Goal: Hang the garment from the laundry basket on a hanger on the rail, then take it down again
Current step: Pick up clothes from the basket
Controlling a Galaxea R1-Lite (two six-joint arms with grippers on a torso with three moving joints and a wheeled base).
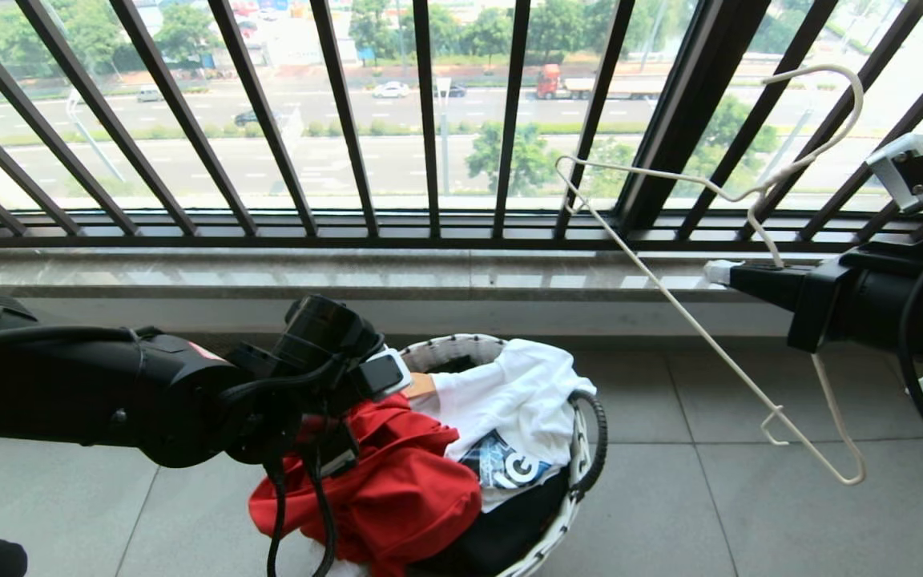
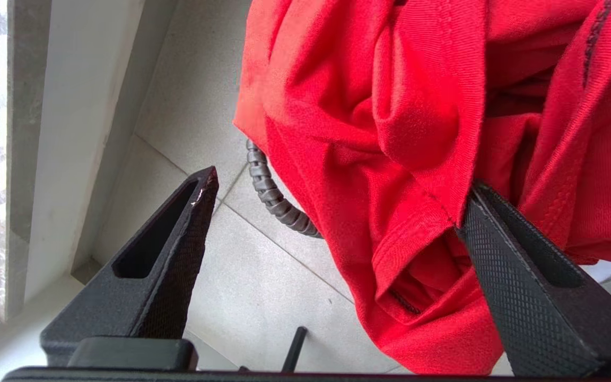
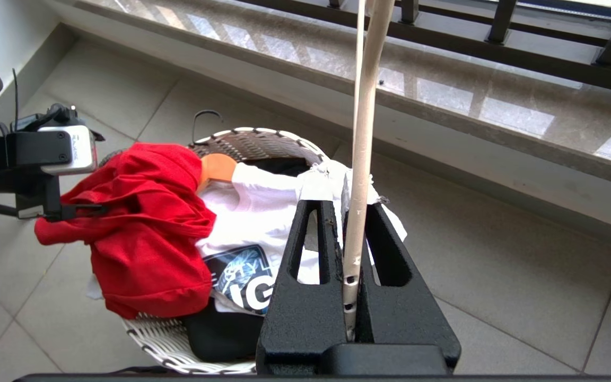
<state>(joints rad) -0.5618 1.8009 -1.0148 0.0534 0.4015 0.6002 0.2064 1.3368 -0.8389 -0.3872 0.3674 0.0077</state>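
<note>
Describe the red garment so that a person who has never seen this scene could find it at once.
Below the barred window, a round laundry basket with a white rim stands on the tiled floor. The red T-shirt lies crumpled over the basket's left edge, beside the open left gripper. It is the only red cloth; its neighbours are a white printed shirt and a black one.

Left gripper (image 2: 337, 196) spread wide and low; right gripper (image 3: 357, 223) clamped, raised.

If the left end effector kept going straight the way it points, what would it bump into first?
Probably the red shirt: cloth already hangs between the open left end effector's fingers, with floor tiles beyond. Depth is hard to judge.
</note>
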